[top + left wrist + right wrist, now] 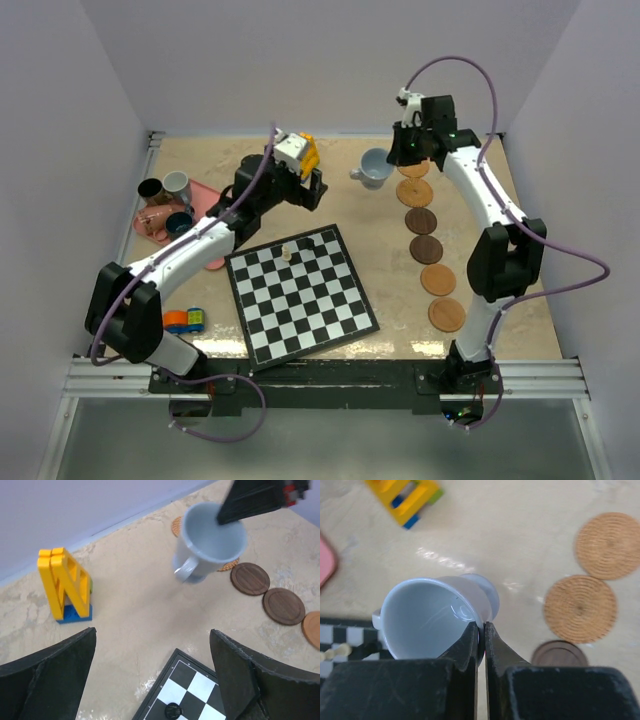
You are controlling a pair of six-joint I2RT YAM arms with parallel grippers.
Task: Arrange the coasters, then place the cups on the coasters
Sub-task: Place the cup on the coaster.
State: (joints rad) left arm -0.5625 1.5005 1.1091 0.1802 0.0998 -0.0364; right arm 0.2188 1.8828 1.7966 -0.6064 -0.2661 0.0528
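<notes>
Four cups (178, 186) on pink tray (206, 193)

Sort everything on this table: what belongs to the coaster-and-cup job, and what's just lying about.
Job in hand:
coasters in a row
pale blue cup
other cups on the tray

Lying about:
pink tray
chessboard
white chess piece
yellow block toy
small coloured toys

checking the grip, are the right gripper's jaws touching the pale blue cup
Touching. The right wrist view shows the right gripper with its jaws closed on the rim of the pale blue cup, one inside the wall and one outside.
</notes>
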